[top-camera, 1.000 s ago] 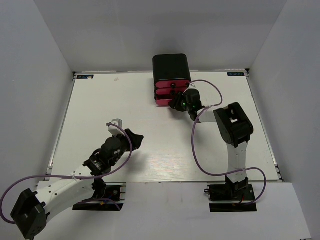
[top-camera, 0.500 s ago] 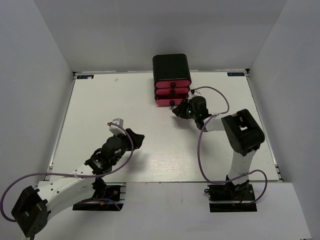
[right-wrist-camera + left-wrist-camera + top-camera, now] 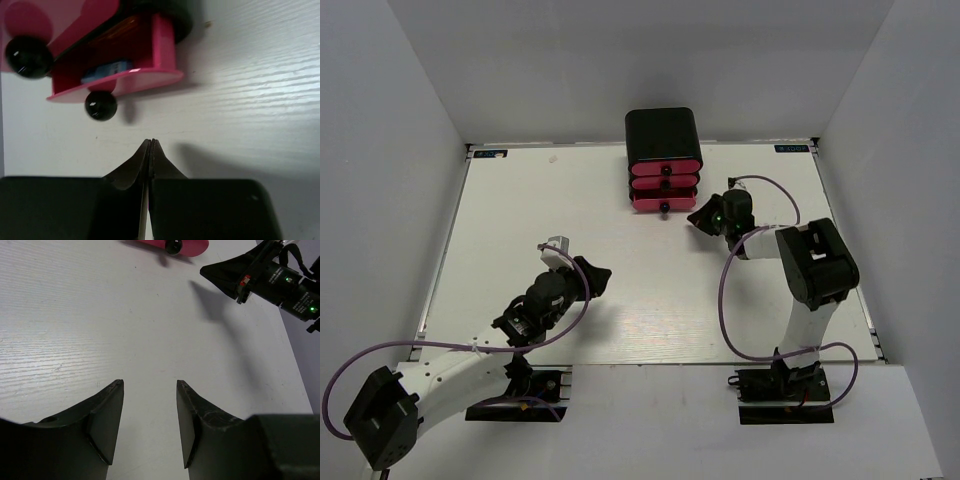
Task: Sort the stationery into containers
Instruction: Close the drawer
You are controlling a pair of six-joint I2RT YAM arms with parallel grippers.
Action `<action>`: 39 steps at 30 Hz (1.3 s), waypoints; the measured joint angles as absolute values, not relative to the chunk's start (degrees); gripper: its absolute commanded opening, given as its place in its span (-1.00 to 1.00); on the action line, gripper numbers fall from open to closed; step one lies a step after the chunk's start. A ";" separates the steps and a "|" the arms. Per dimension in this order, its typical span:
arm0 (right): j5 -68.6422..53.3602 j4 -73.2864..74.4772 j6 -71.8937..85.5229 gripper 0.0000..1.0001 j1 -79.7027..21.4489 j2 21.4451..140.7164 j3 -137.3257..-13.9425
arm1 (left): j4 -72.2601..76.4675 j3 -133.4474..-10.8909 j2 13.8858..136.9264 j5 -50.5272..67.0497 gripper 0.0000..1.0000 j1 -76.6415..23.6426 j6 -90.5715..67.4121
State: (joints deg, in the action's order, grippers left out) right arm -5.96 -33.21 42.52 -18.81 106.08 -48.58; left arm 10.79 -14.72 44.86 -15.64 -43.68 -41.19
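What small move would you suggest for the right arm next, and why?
Probably press the shut right gripper against the knob of the bottom drawer to close it: that drawer stands partly open with a blue item inside, and the gripper holds nothing.

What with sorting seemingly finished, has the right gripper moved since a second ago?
Yes. The right gripper has pulled back rightward, away from the pink drawers.

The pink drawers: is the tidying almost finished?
Nearly, it seems. Looks done: no loose stationery shows on the table, and a blue item lies inside the bottom drawer. In hand: nothing; the left gripper is open, the right gripper shut and empty. Left: that drawer stands ajar, probably needing a push shut.
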 measured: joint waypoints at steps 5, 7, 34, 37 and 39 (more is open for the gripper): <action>-5.67 -32.36 43.94 -1.00 -17.17 111.37 -53.10 | 10.76 -14.72 44.84 -15.64 0.13 -44.07 -41.19; -5.26 -31.73 44.62 -1.00 -16.95 112.77 -55.09 | 10.76 -14.72 44.84 -15.64 0.13 -44.12 -41.19; -4.91 -28.36 49.39 0.09 -16.91 119.74 -65.73 | 11.22 -14.74 49.47 -14.61 0.13 -44.27 -41.19; -5.06 -28.40 49.45 0.19 -16.91 119.74 -65.82 | 11.22 -14.74 49.43 -14.50 0.13 -44.27 -41.19; -5.19 -28.53 49.54 0.27 -16.93 119.74 -65.89 | 11.20 -14.74 49.43 -14.50 0.13 -44.27 -41.19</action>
State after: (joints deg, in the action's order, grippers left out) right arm -5.19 -28.53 49.54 -16.93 119.74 -65.89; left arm 11.20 -14.74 49.43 -14.50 -44.27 -41.19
